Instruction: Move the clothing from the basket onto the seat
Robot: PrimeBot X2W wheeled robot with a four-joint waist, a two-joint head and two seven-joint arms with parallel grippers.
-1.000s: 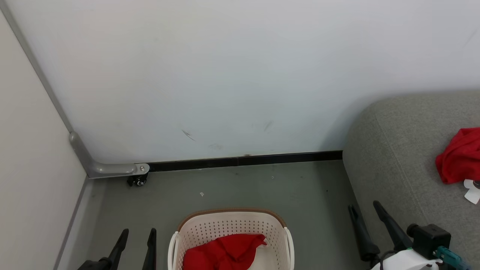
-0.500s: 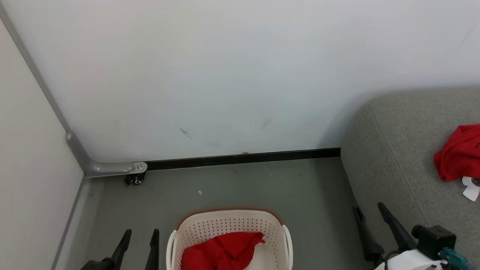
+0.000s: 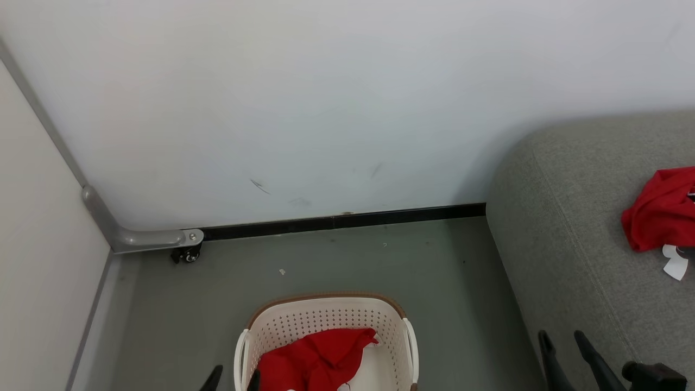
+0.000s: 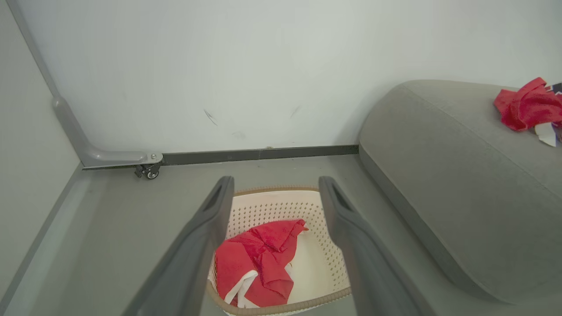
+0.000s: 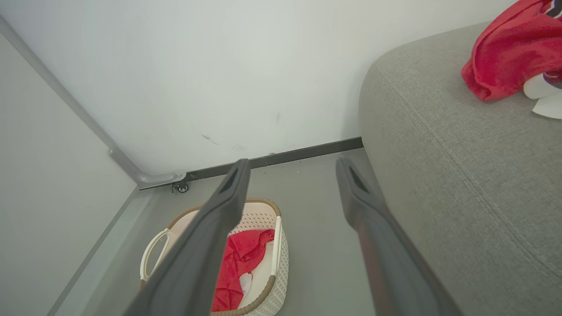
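Red garment (image 3: 315, 358) in basket (image 3: 326, 320), just beside left gripper (image 3: 234, 374)

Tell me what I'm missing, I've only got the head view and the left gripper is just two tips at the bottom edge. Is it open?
Observer: Open. In the left wrist view the left gripper has its fingers wide apart, holding nothing, with the basket framed between them.
Operator: What's cut off at the near end of the basket?
Observer: The red garment in it shows white trim along its near edge, close to the brown rim.
Operator: And the right gripper?
Observer: The right wrist view shows the right gripper open and empty, apart from the second red garment lying on the seat.
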